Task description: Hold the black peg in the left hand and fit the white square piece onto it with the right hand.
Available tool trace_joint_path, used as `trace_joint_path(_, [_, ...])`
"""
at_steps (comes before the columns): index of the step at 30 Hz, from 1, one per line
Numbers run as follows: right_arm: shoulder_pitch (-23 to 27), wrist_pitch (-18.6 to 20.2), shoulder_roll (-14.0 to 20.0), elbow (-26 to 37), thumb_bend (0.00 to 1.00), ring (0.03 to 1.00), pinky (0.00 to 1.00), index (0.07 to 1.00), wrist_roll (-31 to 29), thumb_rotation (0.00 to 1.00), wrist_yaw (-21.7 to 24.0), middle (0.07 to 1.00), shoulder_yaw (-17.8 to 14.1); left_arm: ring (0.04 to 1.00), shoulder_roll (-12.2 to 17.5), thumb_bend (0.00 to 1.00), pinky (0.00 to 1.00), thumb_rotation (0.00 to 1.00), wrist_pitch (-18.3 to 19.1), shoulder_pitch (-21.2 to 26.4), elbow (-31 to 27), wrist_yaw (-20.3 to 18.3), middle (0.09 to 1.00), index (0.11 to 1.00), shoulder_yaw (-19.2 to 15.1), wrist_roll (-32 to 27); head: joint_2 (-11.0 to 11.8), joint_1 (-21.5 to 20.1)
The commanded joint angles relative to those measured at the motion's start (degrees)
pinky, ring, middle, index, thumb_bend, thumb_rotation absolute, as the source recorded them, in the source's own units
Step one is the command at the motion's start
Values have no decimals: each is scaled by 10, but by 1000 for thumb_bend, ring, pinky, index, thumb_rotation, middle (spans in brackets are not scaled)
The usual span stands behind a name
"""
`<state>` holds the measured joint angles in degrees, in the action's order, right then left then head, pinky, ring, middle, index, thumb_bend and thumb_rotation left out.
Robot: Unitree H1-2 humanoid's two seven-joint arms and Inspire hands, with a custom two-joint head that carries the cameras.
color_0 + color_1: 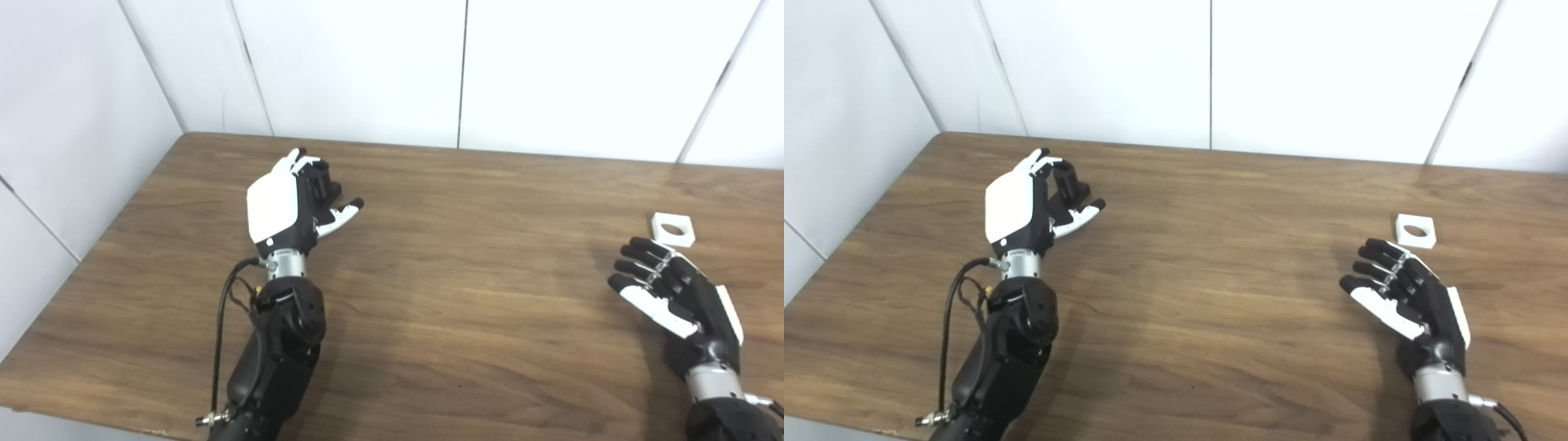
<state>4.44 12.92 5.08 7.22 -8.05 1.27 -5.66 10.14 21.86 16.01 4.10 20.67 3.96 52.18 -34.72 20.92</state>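
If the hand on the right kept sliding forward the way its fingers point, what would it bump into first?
Probably the white square piece, lying on the table just beyond the right hand. Its fingers angle slightly left, so they might only clip its near corner.

Black peg (pixel 323 177) mostly hidden behind left hand (pixel 288 205); contact between fingers and peg cannot be told. Right arm cut off at bottom edge. Desk (pixel 465 294) near edge cut off at right.
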Motion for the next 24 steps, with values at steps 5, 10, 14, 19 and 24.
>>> trace_joint_path(5, [11,-8,-2,6,789,678,615,668,-6,144,3,701,-1,996,22,760,936,403,19,39,3,19,938,690,-1,21,-1,0])
trace_joint_path(10, [11,-10,0,5,777,678,616,670,-2,138,3,703,-1,982,24,768,913,400,24,51,20,22,939,687,-4,13,-2,-2])
trace_joint_path(14, [11,-7,-1,6,771,672,615,668,-7,112,4,698,-2,945,21,776,884,389,22,63,50,34,916,646,-11,-4,-1,-1])
trace_joint_path(19, [11,-9,0,6,773,673,615,670,-4,122,5,700,0,928,24,778,824,385,18,77,89,50,909,653,-9,-12,-3,-3])
trace_joint_path(24, [9,0,-5,14,772,664,622,667,-2,111,0,695,1,925,27,786,808,416,32,92,121,55,912,667,-4,-11,-3,-4])
